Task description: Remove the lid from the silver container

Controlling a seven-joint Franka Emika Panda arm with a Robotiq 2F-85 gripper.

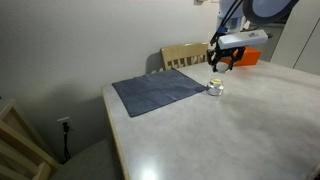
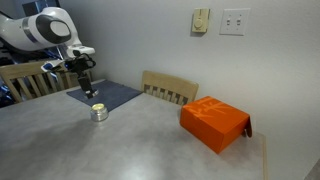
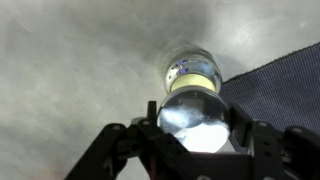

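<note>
So the gripper point(image 1: 218, 65) is clamped on the lid point(image 3: 195, 125), holding it just above the open silver container point(image 2: 99, 112), yellowish inside showing. The container sits on the counter point(image 2: 160, 145) right beside the grey cloth point(image 1: 160, 92).

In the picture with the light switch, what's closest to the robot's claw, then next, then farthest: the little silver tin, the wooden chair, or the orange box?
1. The silver container, just below the gripper holding the lid.
2. The wooden chair, at the table's far edge.
3. The orange box, far across the table.
</note>
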